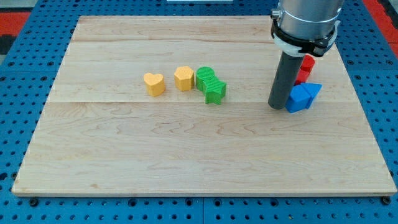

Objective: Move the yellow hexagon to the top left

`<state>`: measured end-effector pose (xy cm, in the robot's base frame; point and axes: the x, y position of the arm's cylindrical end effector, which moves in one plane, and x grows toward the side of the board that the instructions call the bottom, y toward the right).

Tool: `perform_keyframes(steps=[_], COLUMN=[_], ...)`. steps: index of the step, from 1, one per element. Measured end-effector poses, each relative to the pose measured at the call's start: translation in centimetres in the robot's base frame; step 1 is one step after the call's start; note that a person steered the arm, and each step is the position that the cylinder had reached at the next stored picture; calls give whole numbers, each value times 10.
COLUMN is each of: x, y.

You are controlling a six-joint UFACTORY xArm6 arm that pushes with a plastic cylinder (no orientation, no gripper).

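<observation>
The yellow hexagon (184, 78) lies near the middle of the wooden board (186, 162), a little above centre. A yellow heart (153, 83) lies just to its left, apart from it. A green round block (206, 76) touches the hexagon's right side, and a green star (215, 91) sits against that block's lower right. My tip (277, 106) rests on the board well to the right of the hexagon, touching the left side of a blue block (298, 99).
A second blue block (313, 91), triangular, sits against the first on its right. A red block (305, 68) lies above them, partly hidden by the arm. The board's right edge is close to these blocks. A blue perforated table surrounds the board.
</observation>
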<state>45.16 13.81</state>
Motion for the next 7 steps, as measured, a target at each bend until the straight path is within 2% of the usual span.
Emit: perform_keyframes(steps=[1,2,3,4,5,6,7], x=[0,27,21,-22,-48,-62,-96], y=[-8,-75,-133,-127,-170,-182,-215])
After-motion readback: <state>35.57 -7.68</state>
